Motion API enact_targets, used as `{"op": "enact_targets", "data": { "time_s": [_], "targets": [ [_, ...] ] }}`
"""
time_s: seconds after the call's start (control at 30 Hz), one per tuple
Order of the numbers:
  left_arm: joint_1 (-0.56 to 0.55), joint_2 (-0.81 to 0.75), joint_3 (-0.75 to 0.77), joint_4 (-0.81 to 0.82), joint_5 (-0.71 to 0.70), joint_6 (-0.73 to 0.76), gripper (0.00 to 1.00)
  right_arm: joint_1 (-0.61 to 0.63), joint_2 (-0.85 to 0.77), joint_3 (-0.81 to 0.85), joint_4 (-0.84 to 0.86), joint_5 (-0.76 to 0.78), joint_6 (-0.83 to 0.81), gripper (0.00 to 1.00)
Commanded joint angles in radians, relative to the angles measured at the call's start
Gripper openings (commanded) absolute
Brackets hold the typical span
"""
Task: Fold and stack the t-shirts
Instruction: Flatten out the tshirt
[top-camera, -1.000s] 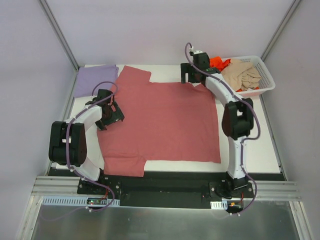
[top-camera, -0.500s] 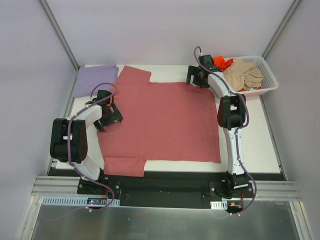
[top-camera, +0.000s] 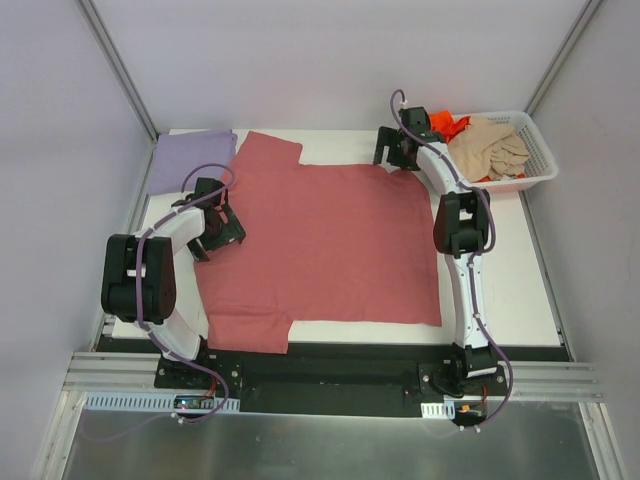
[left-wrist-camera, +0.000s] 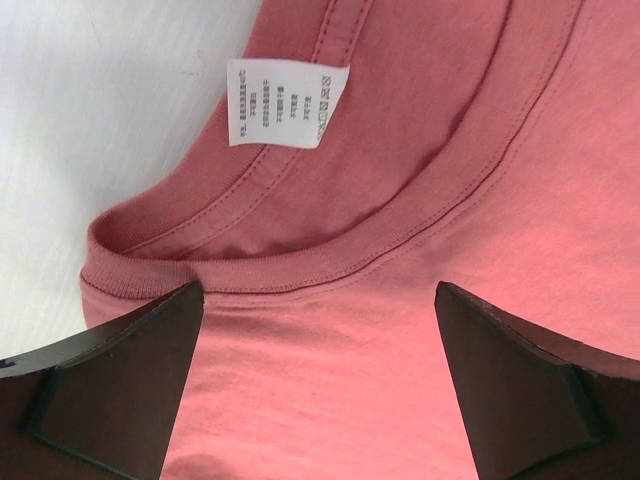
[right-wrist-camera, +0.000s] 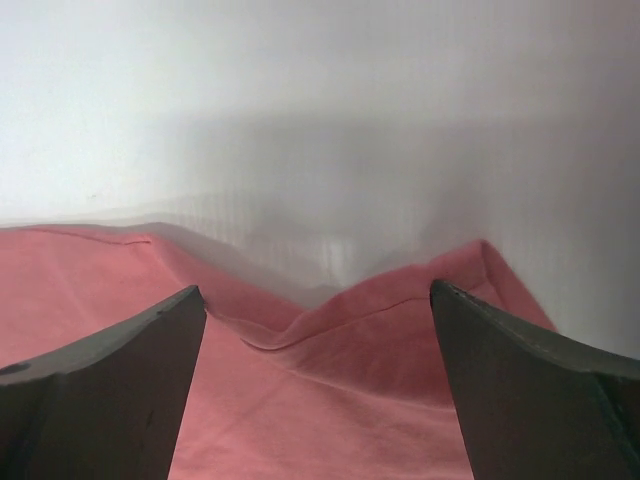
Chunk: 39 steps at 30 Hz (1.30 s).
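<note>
While both my grippers hang over it, the dusty rose-red cloth t-shirt (top-camera: 330, 240) lies spread flat across the middle of the white table (top-camera: 510, 285). Its long axis runs left to right, with the neck toward my left side and the hem toward my right. One sleeve lies at the far edge and one at the near edge. The white plastic mesh basket (top-camera: 540, 168) at the far right corner holds a crumpled beige tee (top-camera: 490, 145) and a bright orange tee (top-camera: 442, 125). A folded lavender-purple tee (top-camera: 190, 160) sits at the far left corner, just beside the far sleeve.

Since a second ago my right arm has drawn its elbow in and lowered its gripper to the shirt's far hem corner. My left arm and the shirt have barely shifted.

My left gripper (left-wrist-camera: 318, 295) stands wide open and empty, its fingers straddling the ribbed collar (left-wrist-camera: 300, 265), with the white printed label (left-wrist-camera: 288, 103) just beyond. My right gripper (right-wrist-camera: 315, 295) is equally wide and empty, and the rumpled hem corner lies between its fingers.
</note>
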Motion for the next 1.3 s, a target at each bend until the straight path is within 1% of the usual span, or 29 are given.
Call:
{"op": "enact_targets", "data": {
  "time_s": [0.0,0.07,0.1,0.13,0.2,0.3,0.37,0.47,0.53,0.6,0.67,0.8,0.83,0.9,1.03,1.1,1.17,1.23,1.27],
  "targets": [
    [0.011,0.002,0.057,-0.022,-0.029,0.027,0.99,-0.041,-0.024,0.023,0.013,0.105,-0.170,0.94],
    [0.011,-0.006,0.069,-0.030,-0.026,0.026,0.99,-0.013,-0.063,-0.001,0.025,0.119,-0.271,0.77],
    [0.011,-0.014,0.068,-0.030,-0.024,0.023,0.99,0.000,-0.089,-0.033,0.044,0.134,-0.307,0.71],
    [0.011,-0.020,0.068,-0.030,-0.018,0.021,0.99,0.016,-0.119,-0.076,0.066,0.171,-0.350,0.69],
    [0.011,-0.034,0.066,-0.030,-0.007,0.020,0.99,0.040,-0.159,-0.139,0.087,0.287,-0.403,0.61],
    [0.011,-0.046,0.062,-0.030,-0.007,0.020,0.99,0.045,-0.144,-0.129,0.027,0.341,-0.450,0.57],
    [0.011,-0.049,0.057,-0.030,-0.006,0.024,0.99,0.043,-0.101,-0.049,-0.045,0.405,-0.477,0.58],
    [0.011,-0.054,0.054,-0.031,-0.009,0.024,0.99,0.042,-0.055,0.014,-0.048,0.433,-0.577,0.59],
    [0.011,-0.058,0.049,-0.031,-0.014,0.023,0.99,0.043,-0.042,0.025,-0.045,0.384,-0.634,0.58],
    [0.011,-0.067,0.046,-0.031,-0.014,0.018,0.99,0.043,-0.042,0.000,-0.039,0.331,-0.675,0.58],
    [0.011,-0.077,0.045,-0.031,-0.020,0.021,0.99,0.042,-0.051,-0.030,-0.053,0.239,-0.752,0.58],
    [0.011,-0.075,0.056,-0.031,-0.026,0.034,0.99,0.043,-0.076,-0.118,-0.105,0.105,-0.974,0.58],
    [0.011,-0.071,0.057,-0.031,-0.027,0.032,0.99,0.043,-0.076,-0.132,-0.110,0.103,-1.014,0.59],
    [0.011,-0.066,0.066,-0.033,-0.035,0.027,0.99,0.040,-0.059,-0.132,-0.104,0.157,-1.066,0.60],
    [0.011,-0.061,0.072,-0.036,-0.030,0.018,0.99,0.021,0.008,-0.091,-0.021,0.286,-1.059,0.60],
    [0.011,-0.058,0.077,-0.037,-0.040,0.021,0.99,0.011,0.034,-0.065,0.037,0.342,-1.036,0.65],
    [0.011,-0.057,0.082,-0.037,-0.052,0.023,0.99,0.007,0.056,-0.046,0.109,0.407,-1.007,0.66],
    [0.010,-0.046,0.089,-0.040,-0.053,0.021,0.99,0.004,0.056,-0.043,0.178,0.453,-0.987,0.72],
    [0.011,-0.043,0.094,-0.040,-0.053,0.018,0.99,0.004,0.054,-0.041,0.201,0.465,-0.979,0.72]
  ]
}}
